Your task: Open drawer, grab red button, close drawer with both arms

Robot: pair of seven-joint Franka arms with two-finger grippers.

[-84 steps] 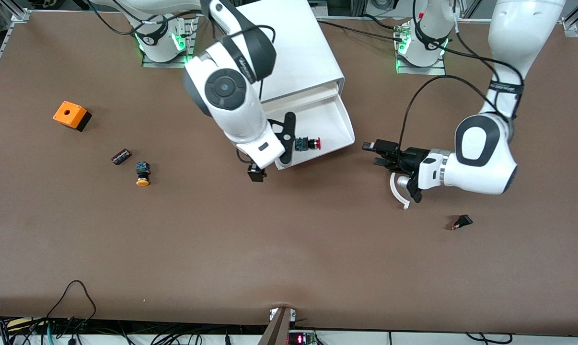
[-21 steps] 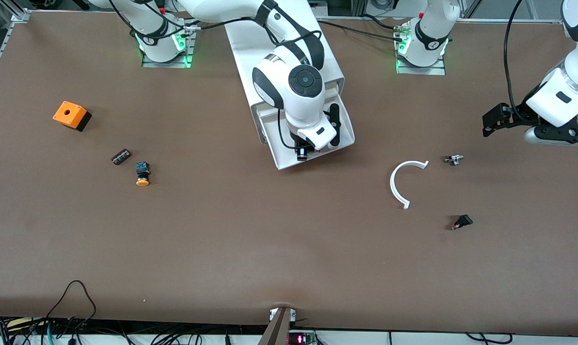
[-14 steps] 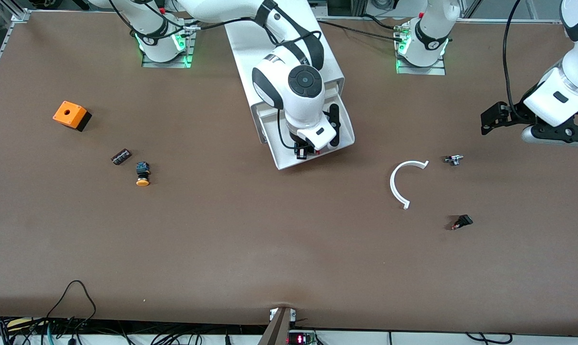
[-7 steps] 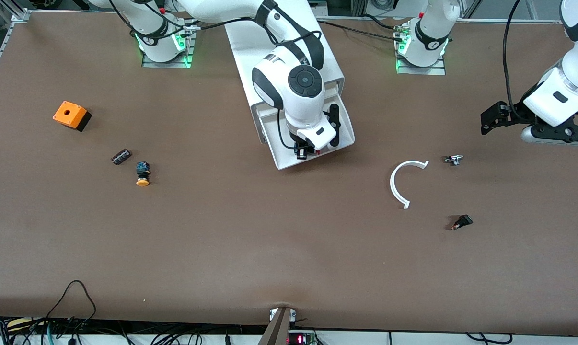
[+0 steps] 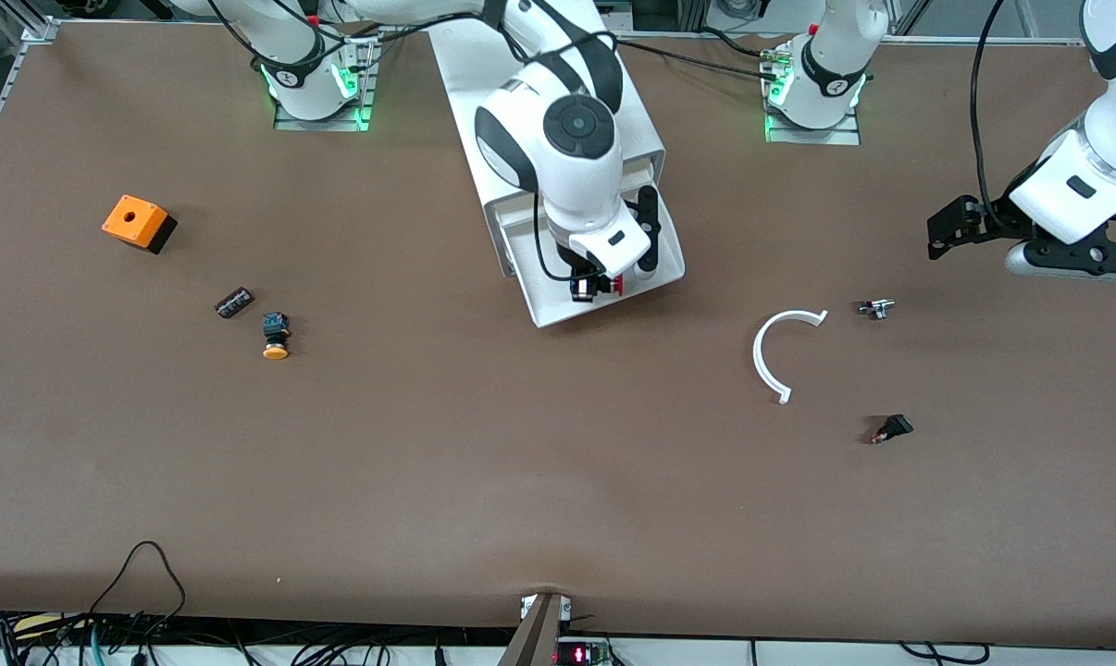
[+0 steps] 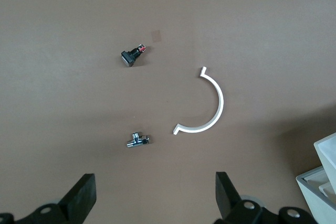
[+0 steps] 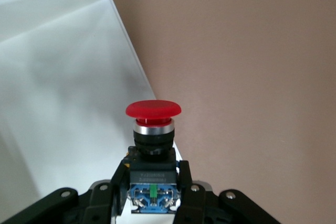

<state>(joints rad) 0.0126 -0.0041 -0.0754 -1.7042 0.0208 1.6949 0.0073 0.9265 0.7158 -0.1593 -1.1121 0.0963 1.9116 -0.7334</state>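
Button (image 7: 153, 145) sat clenched by its body in my right gripper (image 5: 598, 285), over the open drawer (image 5: 655, 277), probably just lifted clear. My left gripper (image 6: 152, 203) waited released, over bare table.

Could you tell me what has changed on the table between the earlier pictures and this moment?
The right gripper came down into the open drawer, shut on the red button, and has just begun lifting it. The left gripper, open, pulled away toward its own end of the table, uncovering the white curved piece and the small metal part. The orange-capped button, orange box and cabinet stayed put.
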